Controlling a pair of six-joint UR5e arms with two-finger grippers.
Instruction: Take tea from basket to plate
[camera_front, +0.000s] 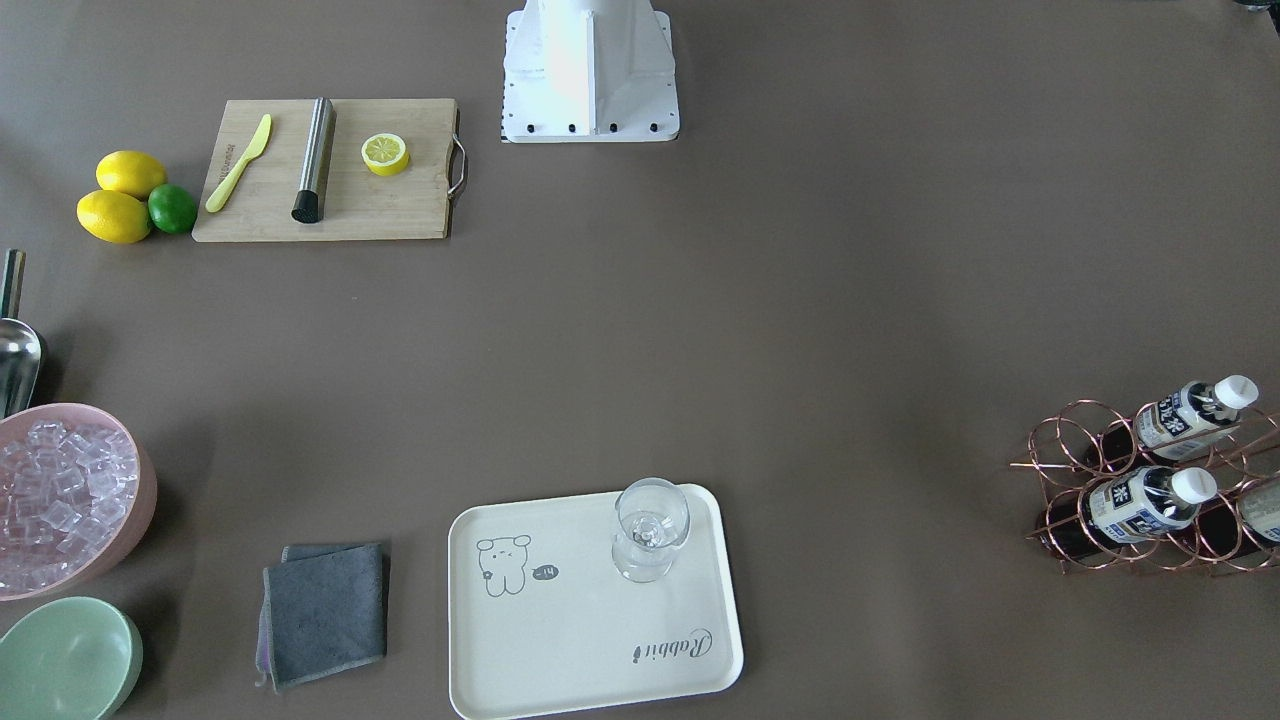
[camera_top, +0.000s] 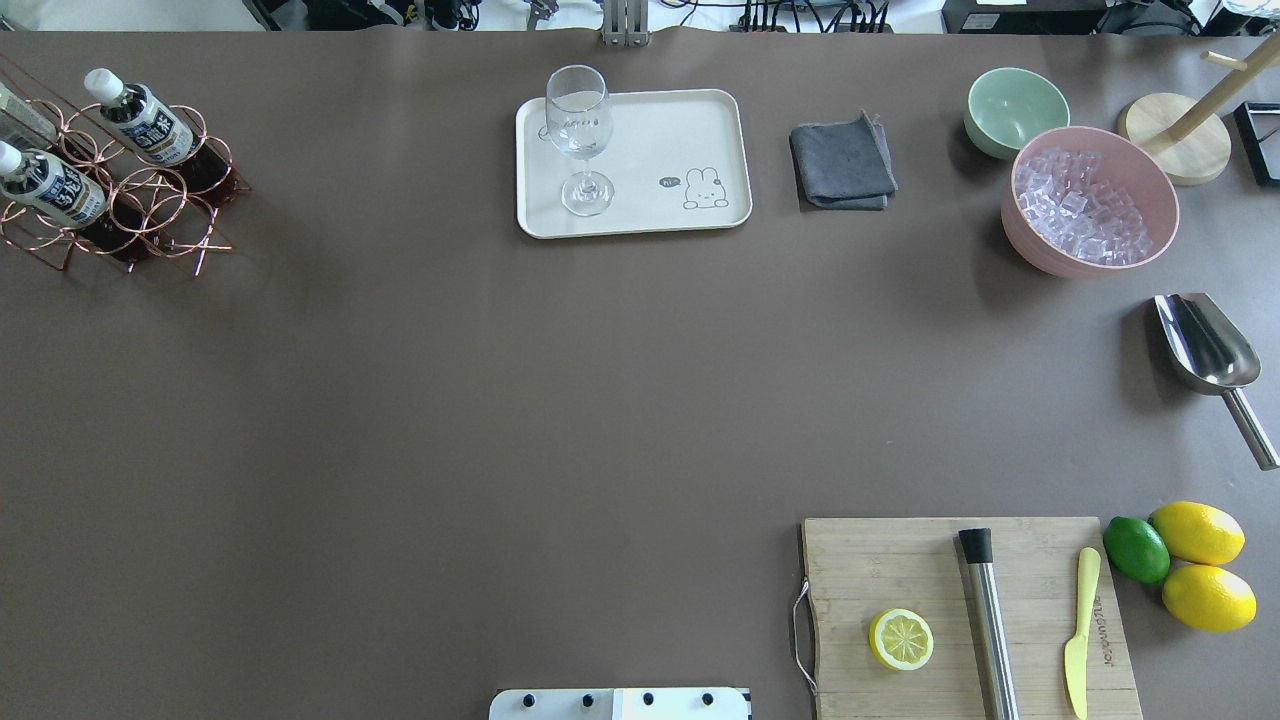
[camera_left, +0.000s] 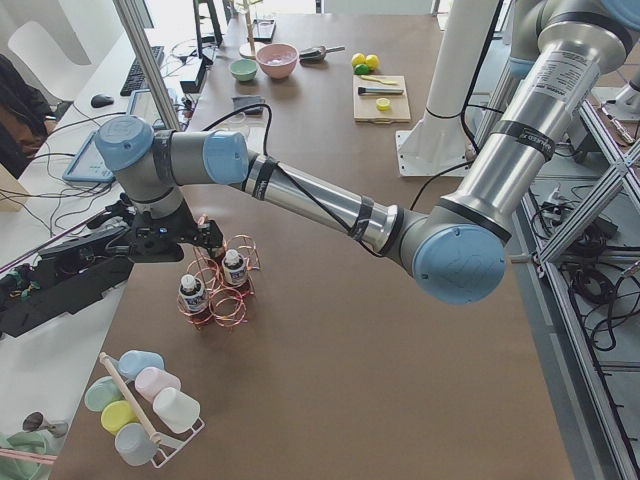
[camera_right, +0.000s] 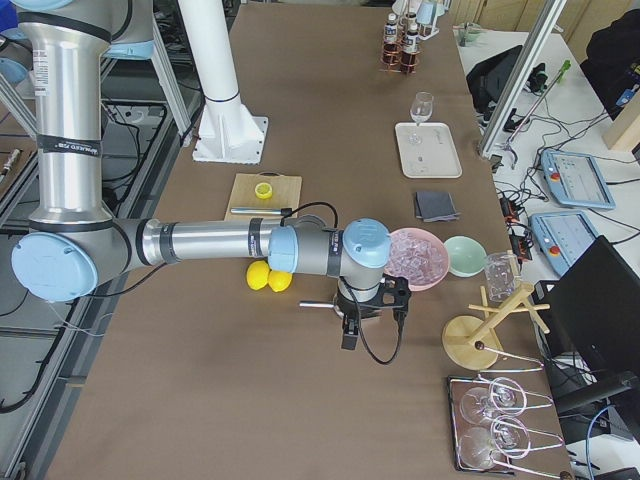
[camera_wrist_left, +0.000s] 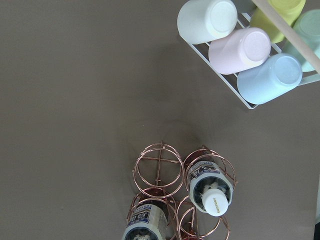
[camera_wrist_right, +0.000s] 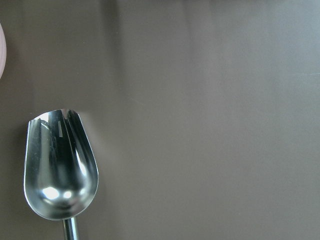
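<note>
The basket (camera_top: 150, 212) stands at the table's far left end and holds three tea bottles; two show whole (camera_top: 140, 118) (camera_top: 50, 187). In the left wrist view one capped tea bottle (camera_wrist_left: 210, 189) stands in a ring of the basket (camera_wrist_left: 157, 170), seen from above. The plate (camera_top: 650, 130) lies at mid far edge with a wine glass (camera_top: 580, 130) on it. My left gripper (camera_left: 165, 240) hovers just above the basket; I cannot tell if it is open. My right gripper (camera_right: 372, 300) hangs above a metal scoop (camera_wrist_right: 60, 165); I cannot tell its state.
A rack of pastel cups (camera_wrist_left: 240, 45) lies beyond the basket. A grey cloth (camera_top: 842, 160), a green bowl (camera_top: 1015, 108) and a pink bowl of ice (camera_top: 1040, 255) sit right of the plate. A cutting board (camera_top: 880, 560) with a lemon half, a muddler and a knife lies near right.
</note>
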